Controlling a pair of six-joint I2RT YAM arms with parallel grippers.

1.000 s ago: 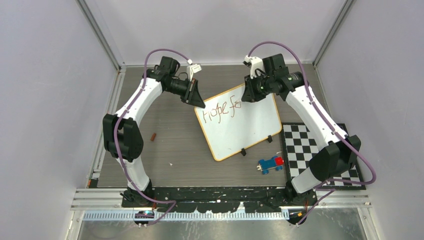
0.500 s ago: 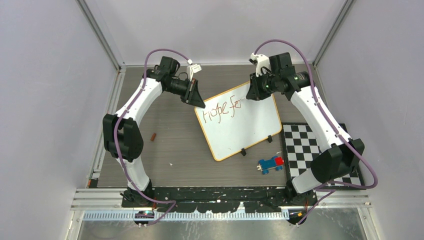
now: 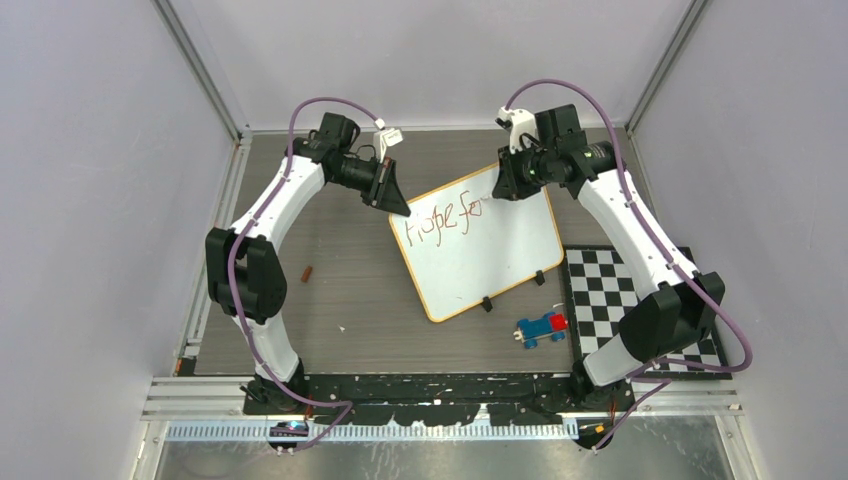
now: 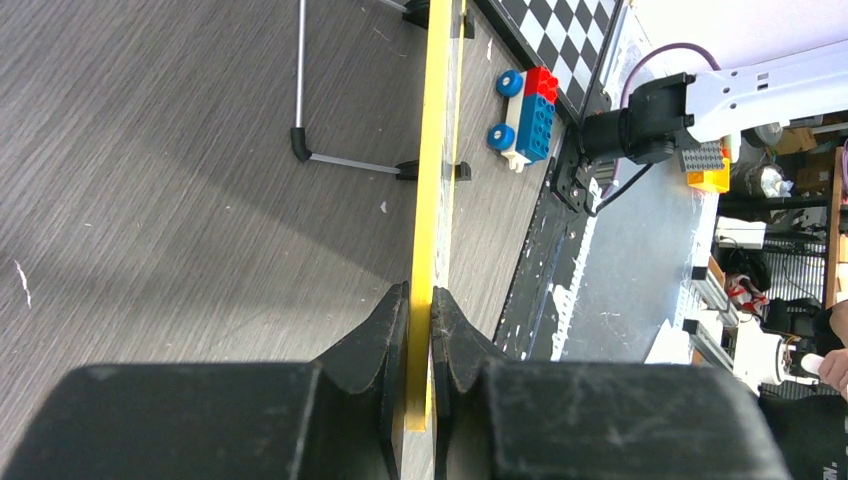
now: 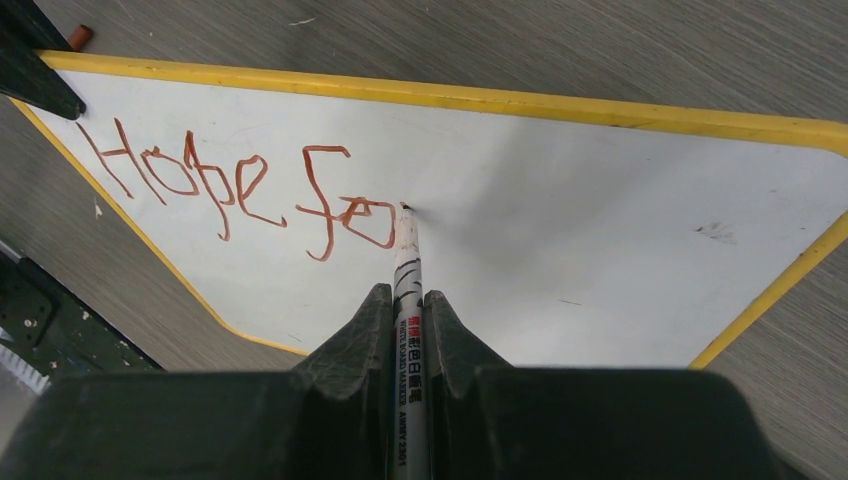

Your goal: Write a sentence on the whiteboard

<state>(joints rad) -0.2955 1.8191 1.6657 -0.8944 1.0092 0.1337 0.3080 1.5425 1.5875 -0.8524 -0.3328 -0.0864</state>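
Watching my right tool (image 5: 407, 298), pinching the marker (image 5: 407, 250), creep rightward; the sentence (image 5: 240, 190) reads "Hope fo", "r" next; left tool (image 4: 420, 295) clamps the whiteboard (image 5: 600, 220).

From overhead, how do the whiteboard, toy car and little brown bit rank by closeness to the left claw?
1. Whiteboard, its corner clamped in the left gripper.
2. Small brown piece, on the table to the left.
3. Toy car, past the board's near edge, to the right.
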